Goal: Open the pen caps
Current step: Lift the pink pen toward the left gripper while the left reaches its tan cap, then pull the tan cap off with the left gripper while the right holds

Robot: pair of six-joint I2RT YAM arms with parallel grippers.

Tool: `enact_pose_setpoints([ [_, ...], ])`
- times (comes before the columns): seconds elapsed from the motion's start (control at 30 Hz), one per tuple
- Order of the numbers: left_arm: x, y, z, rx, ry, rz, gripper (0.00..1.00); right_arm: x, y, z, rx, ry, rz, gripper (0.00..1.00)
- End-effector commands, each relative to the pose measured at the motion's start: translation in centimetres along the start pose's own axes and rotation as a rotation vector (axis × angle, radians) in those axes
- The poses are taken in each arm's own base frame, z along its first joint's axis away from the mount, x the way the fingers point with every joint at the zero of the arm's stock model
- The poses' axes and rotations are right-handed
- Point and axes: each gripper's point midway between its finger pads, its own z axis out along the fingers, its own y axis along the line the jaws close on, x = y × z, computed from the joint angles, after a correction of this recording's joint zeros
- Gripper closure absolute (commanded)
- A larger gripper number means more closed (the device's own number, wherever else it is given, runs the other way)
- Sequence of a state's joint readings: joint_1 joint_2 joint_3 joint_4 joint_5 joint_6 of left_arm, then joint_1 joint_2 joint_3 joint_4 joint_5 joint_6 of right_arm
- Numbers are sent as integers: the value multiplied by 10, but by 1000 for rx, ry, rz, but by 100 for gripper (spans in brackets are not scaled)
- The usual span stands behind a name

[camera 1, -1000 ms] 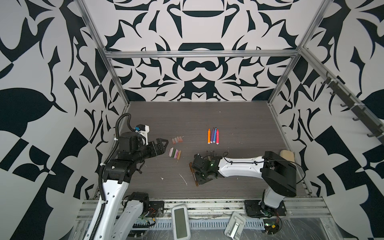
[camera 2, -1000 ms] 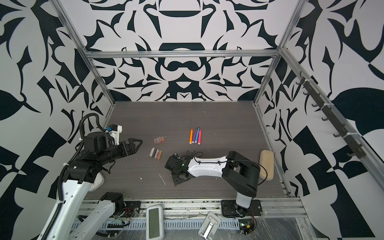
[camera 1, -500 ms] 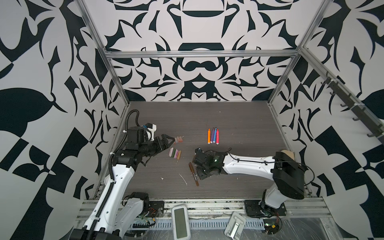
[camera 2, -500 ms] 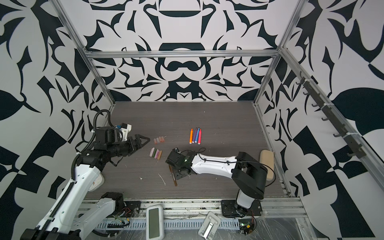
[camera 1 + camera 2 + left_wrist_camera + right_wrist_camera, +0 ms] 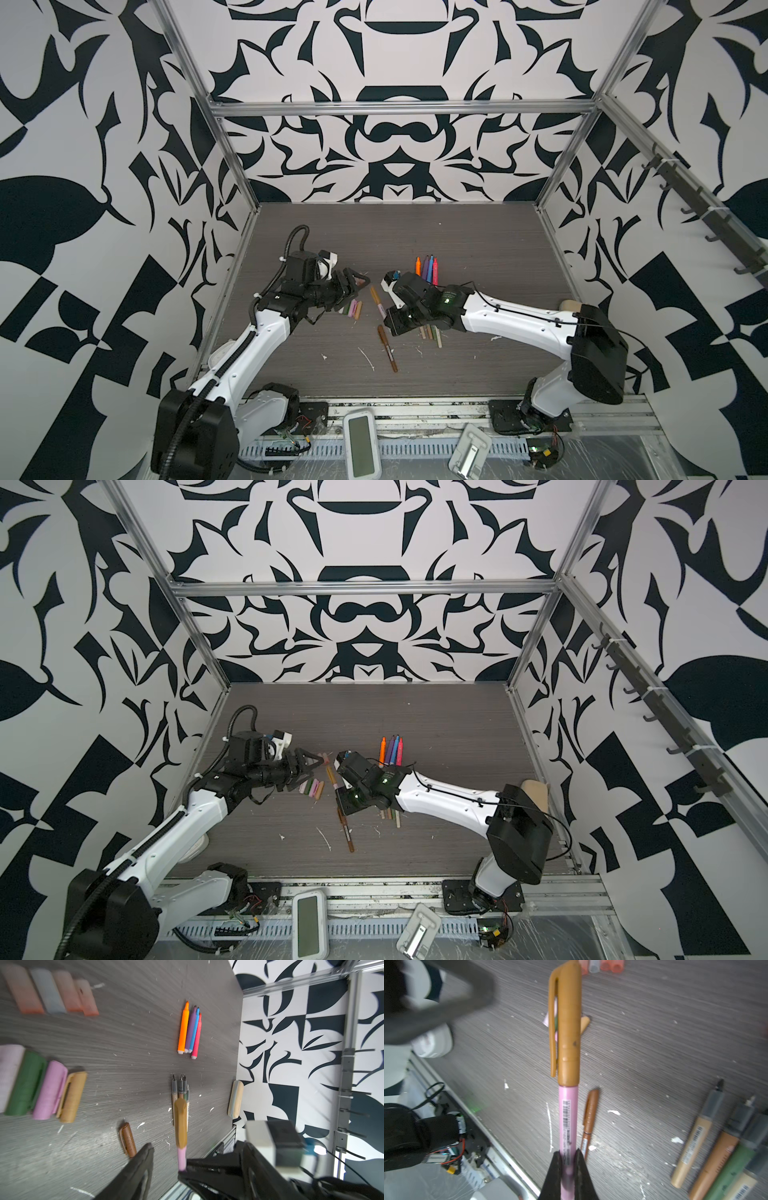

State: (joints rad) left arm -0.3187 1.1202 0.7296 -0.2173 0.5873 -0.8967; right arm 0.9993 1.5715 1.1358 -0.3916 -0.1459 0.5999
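Observation:
My right gripper (image 5: 568, 1164) is shut on the barrel of a pink pen (image 5: 568, 1113), held above the table. The pen's gold cap (image 5: 569, 1022) is on and points toward my left gripper (image 5: 360, 286). That gripper is open, and the gold cap (image 5: 180, 1124) lies just ahead of its jaws without touching them. A capped brown pen (image 5: 387, 348) lies on the table. Loose pen caps lie in two rows, translucent pinkish ones (image 5: 52, 991) and coloured ones (image 5: 41, 1084). Uncapped bright pens (image 5: 427, 268) and muted pens (image 5: 716, 1147) lie in groups.
A tan block (image 5: 571, 306) rests at the right edge of the grey table (image 5: 478, 249). White scraps (image 5: 368, 358) dot the front of the table. Patterned walls close in three sides. A white handheld device (image 5: 361, 441) lies beyond the front rail.
My right gripper has shut on the pink pen and lifted it back and left, away from the brown pen. My left arm has swung right toward it, its jaws narrowing.

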Motion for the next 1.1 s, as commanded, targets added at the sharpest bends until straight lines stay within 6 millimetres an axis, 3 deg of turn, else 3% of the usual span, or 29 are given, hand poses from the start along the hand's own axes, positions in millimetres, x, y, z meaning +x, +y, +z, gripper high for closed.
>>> enact_pose_setpoints([
  [0.0,-1,-3,11,8,-5,3,30,-18,23,-19,-78,-60,-30,100],
  [0.13,4,0,24,-18,25,0,32,-18,26,-24,-96,-68,-22,100],
  [0.27,9,-2,33,-23,51,10,43,-17,27,-26,-107,-73,-15,100],
  [0.37,11,-4,37,-25,62,17,56,-16,26,-28,-106,-78,-11,100],
  [0.5,14,-7,38,-20,69,27,85,-15,24,-30,-99,-83,-4,100],
  [0.53,14,-8,38,-17,69,29,95,-15,24,-30,-98,-84,2,97],
  [0.57,15,-10,38,-14,69,33,100,-15,23,-31,-94,-87,7,81],
  [0.63,16,-12,37,-8,68,38,100,-16,21,-31,-85,-91,7,56],
  [0.7,17,-12,35,-7,67,39,100,-17,21,-30,-85,-93,10,47],
  [0.9,19,-16,33,5,69,38,100,-21,19,-20,-75,-82,16,47],
  [1.03,20,-22,29,21,66,48,100,-25,14,-14,-70,-90,25,55],
  [1.07,20,-21,28,17,62,51,100,-26,14,-13,-73,-93,25,61],
])
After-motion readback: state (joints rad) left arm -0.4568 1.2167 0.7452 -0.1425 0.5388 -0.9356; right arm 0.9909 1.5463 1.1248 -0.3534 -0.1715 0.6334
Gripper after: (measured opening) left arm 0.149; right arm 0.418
